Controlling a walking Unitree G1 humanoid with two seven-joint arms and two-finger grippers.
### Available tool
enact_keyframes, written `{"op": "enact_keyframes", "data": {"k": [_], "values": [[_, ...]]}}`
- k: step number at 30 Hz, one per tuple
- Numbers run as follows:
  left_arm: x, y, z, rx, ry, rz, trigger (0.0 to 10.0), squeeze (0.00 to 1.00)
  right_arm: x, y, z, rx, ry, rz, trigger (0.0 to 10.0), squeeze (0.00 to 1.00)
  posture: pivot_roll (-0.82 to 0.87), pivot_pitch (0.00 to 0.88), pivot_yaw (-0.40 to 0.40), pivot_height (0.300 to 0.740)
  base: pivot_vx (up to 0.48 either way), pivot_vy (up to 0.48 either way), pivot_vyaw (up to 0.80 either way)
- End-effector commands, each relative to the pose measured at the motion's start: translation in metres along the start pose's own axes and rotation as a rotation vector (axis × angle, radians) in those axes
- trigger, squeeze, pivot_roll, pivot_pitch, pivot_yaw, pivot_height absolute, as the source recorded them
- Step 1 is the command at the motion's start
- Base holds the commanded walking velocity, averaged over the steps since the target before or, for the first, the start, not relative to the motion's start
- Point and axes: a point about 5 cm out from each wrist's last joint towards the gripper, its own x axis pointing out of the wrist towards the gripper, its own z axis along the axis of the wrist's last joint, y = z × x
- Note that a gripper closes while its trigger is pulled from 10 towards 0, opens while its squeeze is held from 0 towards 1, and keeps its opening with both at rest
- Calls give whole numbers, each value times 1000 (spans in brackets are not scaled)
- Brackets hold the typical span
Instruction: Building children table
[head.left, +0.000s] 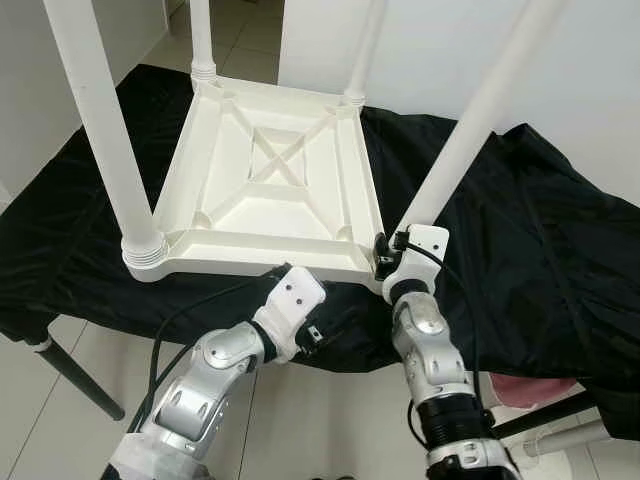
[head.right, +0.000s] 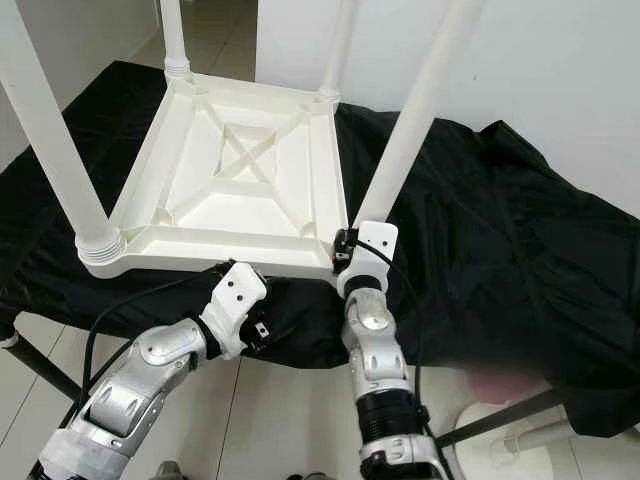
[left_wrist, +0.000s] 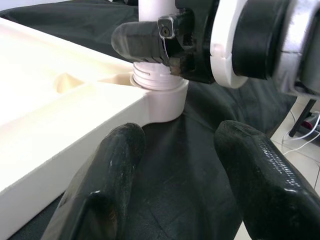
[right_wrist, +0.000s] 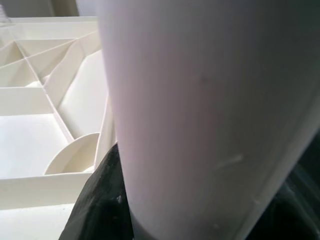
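Carefully, with our right gripper (head.left: 385, 252) clamped on the near-right leg (head.left: 470, 130) and left gripper (head.left: 322, 333) apart, we should twist it squarely into the tabletop (head.left: 270, 180).

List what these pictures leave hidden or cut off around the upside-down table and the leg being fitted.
- Tops of all four legs: cut off by the upper edge of both eye views, including the near-right leg.
- Right end effector fingers: partly hidden behind that leg; the right wrist view is blurred by it.
- Tabletop upper face: lies down on the black cloth.
- Left end effector: open, empty; in the eye views in front of the table's edge.
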Motion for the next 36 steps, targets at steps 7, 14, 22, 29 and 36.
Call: {"op": "enact_keyframes", "data": {"k": [7,14,22,29,36], "values": [[1,-4,-2,5,11,-16,10000,0,-8,-5,-12,-1,72,3,10000,0,99,57,-152,740,0,0,0],[0,-5,-2,3,12,-12,10000,0,-11,-5,-5,8,42,44,10000,1000,102,60,-156,740,0,0,0],[0,-5,-2,2,12,-11,10000,0,-10,-17,-1,-3,10,62,10000,1000,102,60,-157,740,0,0,0],[-1,-5,-2,3,13,-9,10000,0,-10,-32,2,-7,-28,197,10000,1000,98,63,-154,740,0,0,0],[0,-5,-2,1,13,-14,10000,0,-2,-37,9,-30,-47,358,10000,0,89,68,-147,740,0,0,0]]}}
